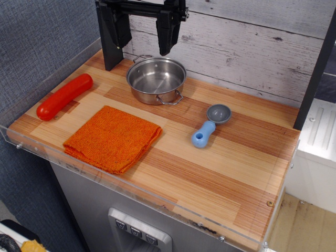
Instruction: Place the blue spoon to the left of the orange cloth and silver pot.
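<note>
The blue spoon (209, 126) lies flat on the wooden counter, right of the pot, with its grey bowl at the back right and its light-blue handle pointing to the front left. The silver pot (156, 80) stands upright and empty at the back middle. The orange cloth (113, 138) lies folded in front of the pot, towards the left. My black gripper (145, 48) hangs at the back, above the pot's far rim, with its jaws wide apart and nothing between them. It is well away from the spoon.
A long red sausage-shaped thing (64, 96) lies at the left, beside the cloth. A clear plastic rim (31, 84) runs along the counter's left and front edges. A plank wall (247, 47) stands behind the counter.
</note>
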### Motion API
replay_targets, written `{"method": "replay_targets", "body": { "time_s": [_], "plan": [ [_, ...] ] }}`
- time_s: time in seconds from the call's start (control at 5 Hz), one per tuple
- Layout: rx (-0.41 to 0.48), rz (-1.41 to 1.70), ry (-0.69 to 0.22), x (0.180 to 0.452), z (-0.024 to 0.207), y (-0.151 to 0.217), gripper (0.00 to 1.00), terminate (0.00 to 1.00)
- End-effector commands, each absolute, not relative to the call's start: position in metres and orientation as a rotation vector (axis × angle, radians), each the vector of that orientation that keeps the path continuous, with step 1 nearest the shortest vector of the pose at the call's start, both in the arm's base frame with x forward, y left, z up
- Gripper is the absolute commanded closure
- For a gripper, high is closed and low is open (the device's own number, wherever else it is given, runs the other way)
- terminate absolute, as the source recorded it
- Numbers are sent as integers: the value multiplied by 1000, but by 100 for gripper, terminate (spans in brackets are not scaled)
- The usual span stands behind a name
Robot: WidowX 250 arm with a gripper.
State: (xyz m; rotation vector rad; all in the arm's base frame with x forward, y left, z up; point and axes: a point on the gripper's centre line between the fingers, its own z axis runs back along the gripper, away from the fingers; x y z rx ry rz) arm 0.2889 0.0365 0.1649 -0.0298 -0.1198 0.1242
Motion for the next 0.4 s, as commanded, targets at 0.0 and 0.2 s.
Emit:
{"method": "replay_targets", "body": {
  "time_s": [0.0,0.2],
  "plan": [
    [-30,124,-120,289,165,36,0,0],
    [-72,153,-121,288,155,37,0,0]
  ]
}}
